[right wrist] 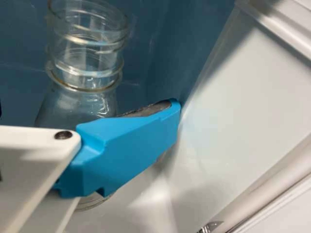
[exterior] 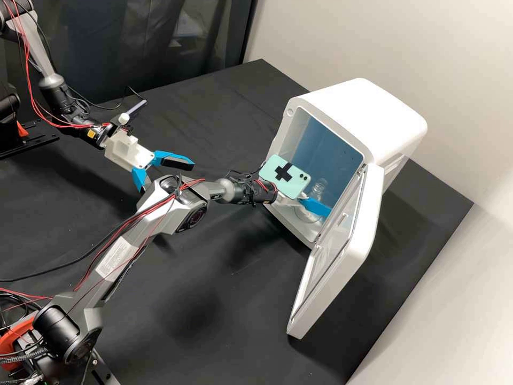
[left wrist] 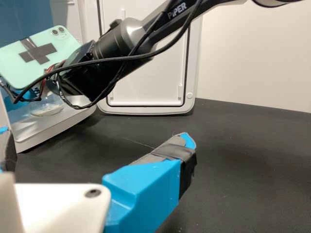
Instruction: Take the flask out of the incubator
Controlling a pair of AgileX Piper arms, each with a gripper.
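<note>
Flask (exterior: 319, 187) stands upright inside the open incubator (exterior: 374, 123), on the right of the bench (exterior: 214, 299). Right gripper (exterior: 314, 202) is inside, one finger (right wrist: 131, 141) just beside the flask's body. Left gripper (exterior: 165, 172), jaws apart, hangs well to the left.

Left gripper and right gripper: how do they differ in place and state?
The left gripper is over the bench; the right gripper is inside the incubator, beside the flask. The left gripper is open and empty; for the right gripper I cannot tell. Both are white and blue.
</note>
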